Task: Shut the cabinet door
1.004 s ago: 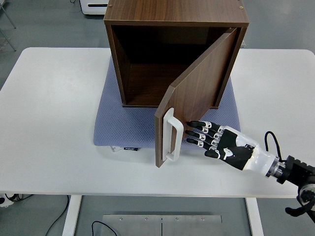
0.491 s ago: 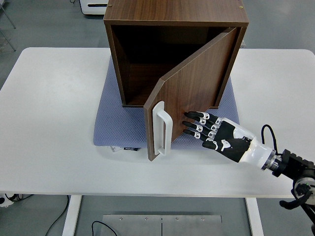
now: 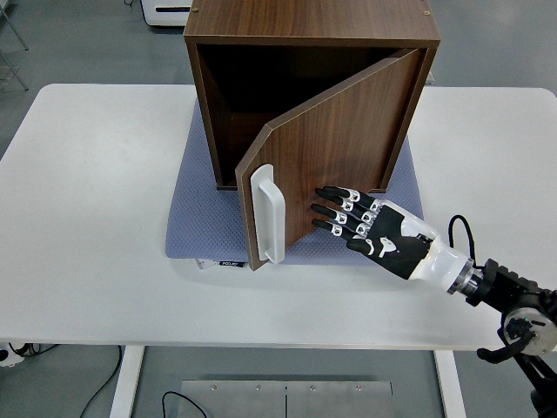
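Right black-and-white five-fingered hand [image 3: 361,228] comes in low over the white surface [image 3: 87,218], fingers apart and straight, tips flat on the dark brown wooden cabinet door [image 3: 335,157] beside its white handle [image 3: 267,213], placed to push, not grip. Door approx half shut; cabinet [image 3: 309,22] sits behind on a blue-grey mat [image 3: 200,218], prob. to stop sliding.

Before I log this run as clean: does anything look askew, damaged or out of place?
Nothing stands out. The cabinet sits squarely on the blue mat, and its door is simply half open on the right hinge, with the right hand's fingertips against it. The white handle looks intact.
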You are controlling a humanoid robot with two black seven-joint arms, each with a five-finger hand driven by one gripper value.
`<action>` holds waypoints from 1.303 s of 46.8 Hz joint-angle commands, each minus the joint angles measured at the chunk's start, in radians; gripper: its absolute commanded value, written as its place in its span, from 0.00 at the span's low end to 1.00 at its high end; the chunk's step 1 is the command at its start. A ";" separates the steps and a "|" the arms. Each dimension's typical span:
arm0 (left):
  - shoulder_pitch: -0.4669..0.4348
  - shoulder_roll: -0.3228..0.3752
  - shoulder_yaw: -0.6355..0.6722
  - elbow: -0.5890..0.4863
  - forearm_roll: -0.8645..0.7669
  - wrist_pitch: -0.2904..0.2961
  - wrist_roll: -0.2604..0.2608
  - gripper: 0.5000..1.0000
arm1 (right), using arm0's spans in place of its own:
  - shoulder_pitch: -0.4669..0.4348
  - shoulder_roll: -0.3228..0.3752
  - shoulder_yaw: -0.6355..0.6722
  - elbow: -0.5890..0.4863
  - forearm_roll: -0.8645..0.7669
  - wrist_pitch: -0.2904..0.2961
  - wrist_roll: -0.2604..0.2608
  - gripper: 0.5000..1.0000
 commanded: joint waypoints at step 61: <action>0.000 0.000 0.000 0.000 -0.001 -0.001 0.000 1.00 | 0.120 0.084 -0.032 -0.064 -0.004 0.000 0.067 1.00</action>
